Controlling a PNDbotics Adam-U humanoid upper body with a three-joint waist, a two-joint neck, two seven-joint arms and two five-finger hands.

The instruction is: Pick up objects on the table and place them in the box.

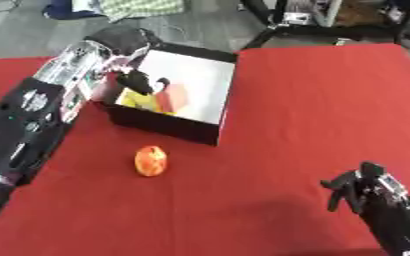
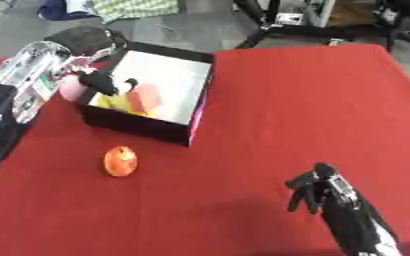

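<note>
Left eye view: left hand (image 1: 137, 81) is held inside the black box (image 1: 210, 131), fingers open, contents unclear. Placing step judged underway. Orange-red fruit (image 1: 151, 160) lies before the box, to be grasped next. Right hand (image 1: 362, 189) idles, relaxed.

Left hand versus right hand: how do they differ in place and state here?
The left hand reaches over the box rim by the yellow and pink things inside; the right hand hangs idle low over the bare cloth. Left fingers are open, right ones droop relaxed. Both are black.
</note>
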